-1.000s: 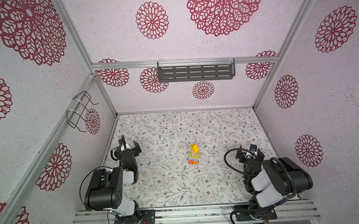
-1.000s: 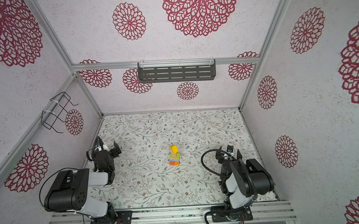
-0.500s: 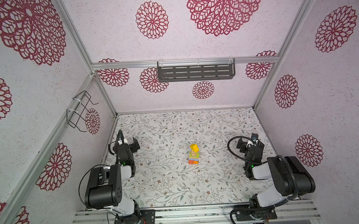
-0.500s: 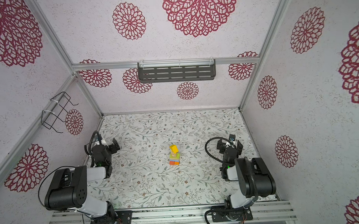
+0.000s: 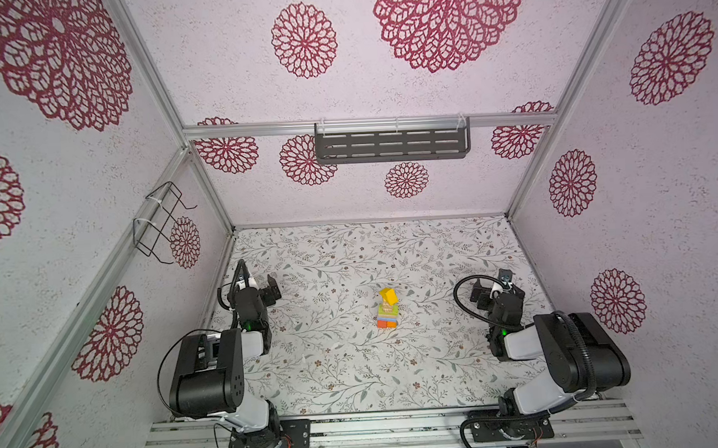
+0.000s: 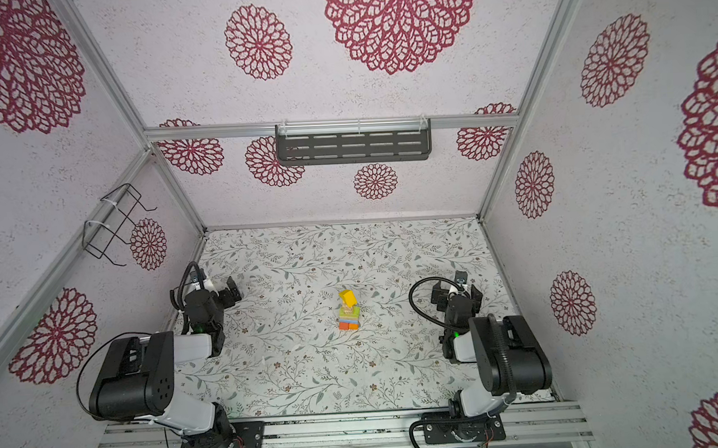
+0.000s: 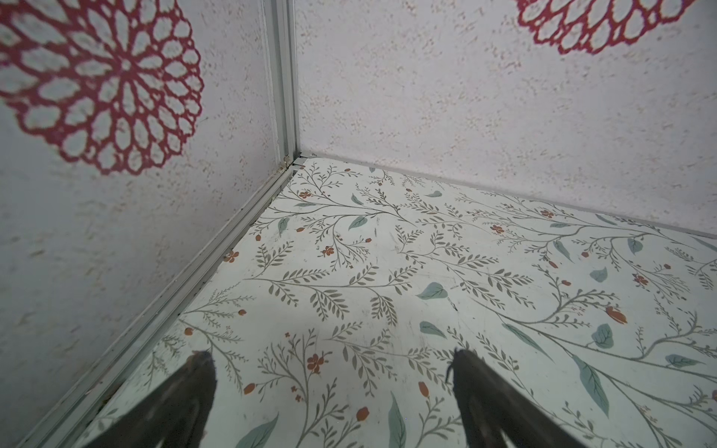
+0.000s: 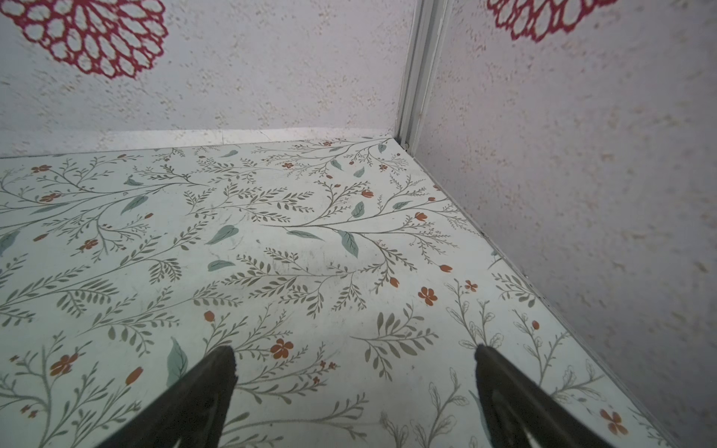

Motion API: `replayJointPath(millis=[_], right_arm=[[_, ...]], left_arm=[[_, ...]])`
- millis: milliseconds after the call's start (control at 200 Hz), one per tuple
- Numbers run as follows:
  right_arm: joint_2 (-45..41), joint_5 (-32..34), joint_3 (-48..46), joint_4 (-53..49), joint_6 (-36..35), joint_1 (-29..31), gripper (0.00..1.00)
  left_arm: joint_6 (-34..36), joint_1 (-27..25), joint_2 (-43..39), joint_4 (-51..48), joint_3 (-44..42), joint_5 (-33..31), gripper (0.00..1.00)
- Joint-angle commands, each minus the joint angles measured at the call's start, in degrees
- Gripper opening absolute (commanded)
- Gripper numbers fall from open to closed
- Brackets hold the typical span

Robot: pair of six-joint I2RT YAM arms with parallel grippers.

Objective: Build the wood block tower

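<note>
The tower stands alone mid-table in both top views: orange-red base, blue and lime-green layers, a tan cube, and a yellow roof-shaped piece on top. My left gripper sits far to its left by the left wall, open and empty. The left wrist view shows my left gripper with dark fingertips spread over bare floral tabletop. My right gripper is far to the tower's right, also open. In the right wrist view my right gripper holds nothing. Neither wrist view shows the tower.
The floral table is boxed in by patterned walls, and each gripper is close to a side wall. A wire rack hangs on the left wall and a dark slotted shelf on the back wall. The arm bases sit at the front rail.
Both arms have shifted posture beside their side walls, and the right gripper has moved a little toward the back. Both grippers have stayed open. The tower has not moved.
</note>
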Motion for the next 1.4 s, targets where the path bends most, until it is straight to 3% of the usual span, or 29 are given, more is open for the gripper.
replayJointPath(millis=[0, 755, 866, 946, 1396], right_arm=[[-1.3, -0.9, 0.0, 1.3, 1.2, 0.1, 0.99], [-1.3, -0.8, 0.0, 1.3, 1.2, 0.1, 0.99], [-1.3, -0.8, 0.0, 1.3, 1.2, 0.1, 0.99], [-1.3, -0.8, 0.0, 1.2, 1.2, 0.1, 0.99], [-1.3, -0.8, 0.0, 1.2, 1.2, 0.1, 0.99]], left_arm=[[0.6, -0.2, -0.6, -0.2, -0.3, 0.5, 0.97], [0.5, -0.1, -0.5, -0.2, -0.4, 0.6, 0.97], [-0.1, 1.0, -0.6, -0.4, -0.3, 3.2, 0.97], [0.3, 2.9, -0.7, -0.9, 0.0, 11.4, 0.97], [0.4, 2.8, -0.8, -0.7, -0.3, 11.3, 0.97]])
